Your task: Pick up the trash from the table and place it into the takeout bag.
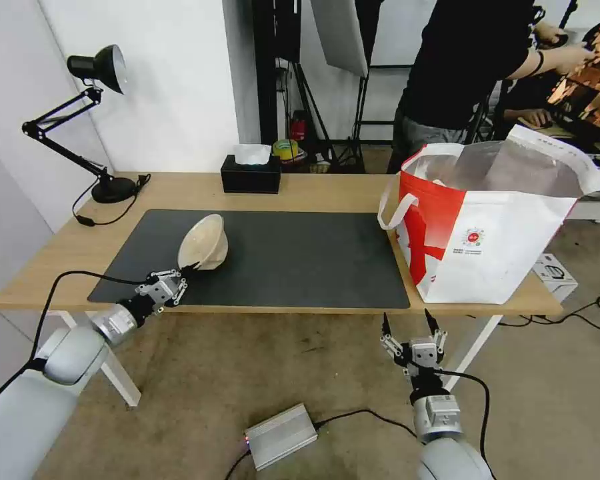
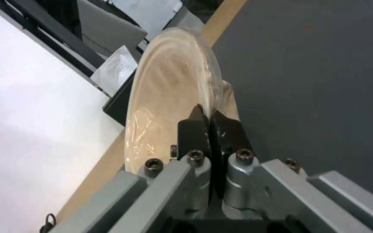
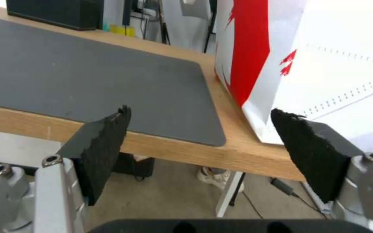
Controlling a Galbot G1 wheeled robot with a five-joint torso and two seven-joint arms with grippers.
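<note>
**Beige bowl pinched at rim by L gripper, over mat**

Beige shallow bowl [image 1: 204,241] is tipped up on edge, open side facing away from the takeout bag [image 1: 487,227], over the near-left part of the dark grey mat [image 1: 280,260]. Can't tell if its lower edge touches the mat or hangs just above. L gripper [image 1: 192,268] has the bowl's near rim: black fingertips [image 2: 194,129] closed tight on the thin rim, one pad inside, one outside, almost no gap betw. them. L arm reaches in from below the table's [image 1: 327,190] near edge.

Bag stands upright on the table just off the mat's right edge, mouth open, foil lining visible, white loop handle [image 1: 395,208] hanging on the mat side. Bowl well apart from bag, most of the mat betw. them.

R gripper [image 1: 412,325] hangs below and in front of the table's near edge, near the mat's right corner, pointing level toward the table. Fingers [image 3: 102,142] spread wide, nothing betw. them. R wrist view: bag's red/white side just beyond the mat corner.

Black tissue box [image 1: 251,175] behind the mat's far edge. Desk lamp [image 1: 93,120] at the table's far-left corner.
</note>
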